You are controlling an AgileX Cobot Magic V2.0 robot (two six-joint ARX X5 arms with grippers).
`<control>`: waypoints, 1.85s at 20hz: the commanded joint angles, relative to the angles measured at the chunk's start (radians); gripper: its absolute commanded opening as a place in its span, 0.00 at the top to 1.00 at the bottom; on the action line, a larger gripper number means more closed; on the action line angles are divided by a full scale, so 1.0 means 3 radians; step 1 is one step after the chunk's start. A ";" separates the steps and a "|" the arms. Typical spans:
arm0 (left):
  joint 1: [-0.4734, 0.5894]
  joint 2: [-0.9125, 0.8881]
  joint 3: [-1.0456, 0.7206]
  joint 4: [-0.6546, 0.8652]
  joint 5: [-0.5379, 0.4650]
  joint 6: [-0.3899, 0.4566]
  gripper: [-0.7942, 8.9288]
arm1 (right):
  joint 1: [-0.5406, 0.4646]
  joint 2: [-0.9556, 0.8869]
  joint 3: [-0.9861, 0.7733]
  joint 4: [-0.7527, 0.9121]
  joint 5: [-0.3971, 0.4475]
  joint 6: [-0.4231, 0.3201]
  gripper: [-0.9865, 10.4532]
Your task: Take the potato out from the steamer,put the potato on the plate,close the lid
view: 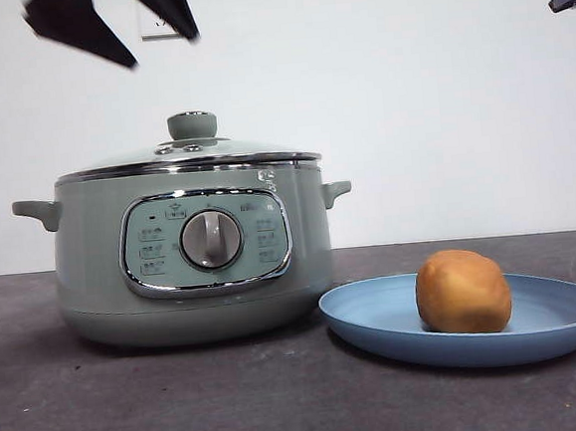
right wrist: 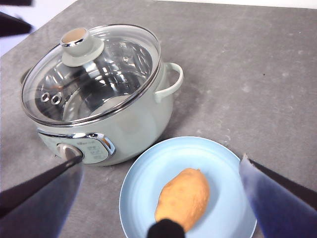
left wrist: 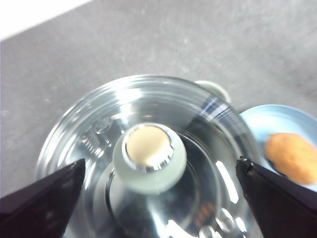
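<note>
Hovering with its jaws spread wide and holding nothing, the left gripper (view: 134, 33) hangs directly above the pale green knob (left wrist: 149, 157) of the lid (view: 189, 155), clear of it, with air visible between the tips and the knob in the front view. That lid sits flat and centred on the steamer (view: 97, 260), its chrome rim seated all round, so the closing step looks done. The right gripper (right wrist: 161, 198), jaws also apart and empty, is above the plate (view: 366, 319), where the potato (view: 463, 291) rests toward the middle, well inside the raised rim. All three parts of the task appear finished; what remains, by my judgement, is only for both arms to lift straight away without brushing the knob or the plate edge. The plate lies just beside the steamer's base, near but apparently apart, while the dark table (view: 163, 405) has bare room in front and beyond both.
</note>
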 commanded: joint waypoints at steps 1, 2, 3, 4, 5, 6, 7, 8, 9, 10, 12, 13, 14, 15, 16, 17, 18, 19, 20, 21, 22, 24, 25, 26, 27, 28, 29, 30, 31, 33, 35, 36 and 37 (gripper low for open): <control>-0.0013 -0.0292 -0.0027 -0.0309 0.0020 -0.0023 0.37 | 0.0005 -0.0003 0.0015 -0.0094 -0.0024 0.0034 0.45; -0.0014 -0.0441 -0.0027 -0.0509 0.0034 -0.0023 0.37 | 0.0005 -0.0003 0.0015 -0.0184 -0.0120 0.0034 0.45; -0.0014 -0.0559 -0.0027 -0.0676 0.0066 -0.0023 0.37 | 0.0005 -0.0003 0.0015 -0.0254 -0.0212 0.0034 0.45; -0.0014 -0.0687 -0.0027 -0.0861 0.0109 -0.0023 0.37 | 0.0005 -0.0003 0.0015 -0.0333 -0.0319 0.0034 0.45; -0.0014 -0.0796 -0.0027 -0.1019 0.0108 -0.0023 0.40 | 0.0005 -0.0003 0.0015 -0.0408 -0.0407 0.0034 0.45; -0.0014 -0.0888 -0.0027 -0.1170 0.0108 -0.0023 0.49 | 0.0005 -0.0003 0.0015 -0.0483 -0.0483 0.0034 0.45; -0.0014 -0.0965 -0.0027 -0.1307 0.0108 -0.0023 0.62 | 0.0005 -0.0003 0.0015 -0.0568 -0.0532 0.0038 0.46; -0.0014 -0.1022 -0.0027 -0.1417 0.0109 -0.0023 0.75 | 0.0005 -0.0003 0.0015 -0.0650 -0.0530 0.0064 0.53; -0.0014 -0.1069 -0.0027 -0.1526 0.0109 -0.0023 0.90 | 0.0005 -0.0003 0.0015 -0.0753 -0.0530 0.0075 0.67; -0.0014 -0.1104 -0.0027 -0.1605 0.0112 -0.0023 0.93 | 0.0005 -0.0003 0.0015 -0.0838 -0.0530 0.0072 0.82; -0.0014 -0.1108 -0.0027 -0.1700 0.0112 -0.0023 0.93 | 0.0005 -0.0003 0.0015 -0.0936 -0.0526 0.0069 0.92; -0.0014 -0.1106 -0.0027 -0.1732 0.0112 -0.0023 0.93 | 0.0005 -0.0003 0.0015 -0.0942 -0.0526 0.0069 0.92; -0.0014 -0.1104 -0.0027 -0.1734 0.0112 -0.0023 0.93 | 0.0005 -0.0004 0.0015 -0.0941 -0.0525 0.0071 0.91; -0.0014 -0.1104 -0.0027 -0.1720 0.0112 -0.0023 0.93 | 0.0005 -0.0004 0.0015 -0.0942 -0.0526 0.0071 0.91; -0.0014 -0.1104 -0.0027 -0.1708 0.0111 -0.0023 0.93 | 0.0005 -0.0003 0.0015 -0.0942 -0.0525 0.0071 0.91; -0.0014 -0.1104 -0.0027 -0.1709 0.0106 -0.0023 0.93 | 0.0005 -0.0004 0.0015 -0.0941 -0.0523 0.0070 0.91; -0.0014 -0.1104 -0.0027 -0.1709 0.0104 -0.0022 0.92 | 0.0005 -0.0004 0.0015 -0.0941 -0.0514 0.0069 0.91; -0.0014 -0.1104 -0.0027 -0.1709 0.0100 -0.0022 0.92 | 0.0004 -0.0004 0.0015 -0.0936 -0.0501 0.0070 0.91; -0.0014 -0.1104 -0.0027 -0.1709 0.0102 -0.0022 0.92 | 0.0004 -0.0004 0.0015 -0.0933 -0.0501 0.0069 0.91; -0.0014 -0.1104 -0.0027 -0.1710 0.0102 -0.0022 0.92 | 0.0004 -0.0004 0.0015 -0.0933 -0.0501 0.0069 0.91; -0.0014 -0.1104 -0.0027 -0.1708 0.0102 -0.0022 0.92 | 0.0004 -0.0004 0.0015 -0.0933 -0.0501 0.0069 0.91; -0.0014 -0.1104 -0.0027 -0.1708 0.0102 -0.0022 0.92 | 0.0004 -0.0004 0.0015 -0.0933 -0.0501 0.0069 0.91; -0.0014 -0.1104 -0.0027 -0.1708 0.0099 -0.0020 0.92 | 0.0004 -0.0004 0.0015 -0.0933 -0.0501 0.0070 0.91; -0.0014 -0.1104 -0.0027 -0.1708 0.0098 -0.0020 0.92 | 0.0004 -0.0004 0.0015 -0.0933 -0.0501 0.0069 0.91; -0.0014 -0.1104 -0.0027 -0.1706 0.0097 -0.0020 0.92 | 0.0004 -0.0004 0.0015 -0.0933 -0.0501 0.0069 0.91; -0.0014 -0.1104 -0.0027 -0.1708 0.0097 -0.0020 0.92 | 0.0004 -0.0004 0.0015 -0.0933 -0.0501 0.0069 0.91; -0.0014 -0.1104 -0.0027 -0.1708 0.0097 -0.0020 0.92 | 0.0004 -0.0004 0.0015 -0.0933 -0.0501 0.0069 0.91; -0.0014 -0.1104 -0.0027 -0.1708 0.0098 -0.0020 0.92 | 0.0004 -0.0004 0.0015 -0.0933 -0.0501 0.0069 0.91; -0.0014 -0.1104 -0.0027 -0.1708 0.0098 -0.0020 0.92 | 0.0004 -0.0004 0.0015 -0.0933 -0.0501 0.0069 0.91; -0.0013 -0.1106 -0.0027 -0.1642 0.0093 -0.0019 0.92 | 0.0004 -0.0004 0.0015 -0.0933 -0.0501 0.0069 0.91; 0.0100 -0.1191 -0.0033 -0.1401 0.0062 0.0141 0.92 | 0.0004 -0.0004 0.0015 -0.0933 -0.0501 0.0069 0.91; 0.0202 -0.1264 -0.0053 -0.1110 0.0092 0.0219 0.92 | 0.0004 -0.0004 0.0015 -0.0932 -0.0501 0.0069 0.91; 0.0318 -0.1371 -0.0111 -0.0759 0.0112 0.0251 0.92 | 0.0004 -0.0004 0.0015 -0.0932 -0.0501 0.0069 0.91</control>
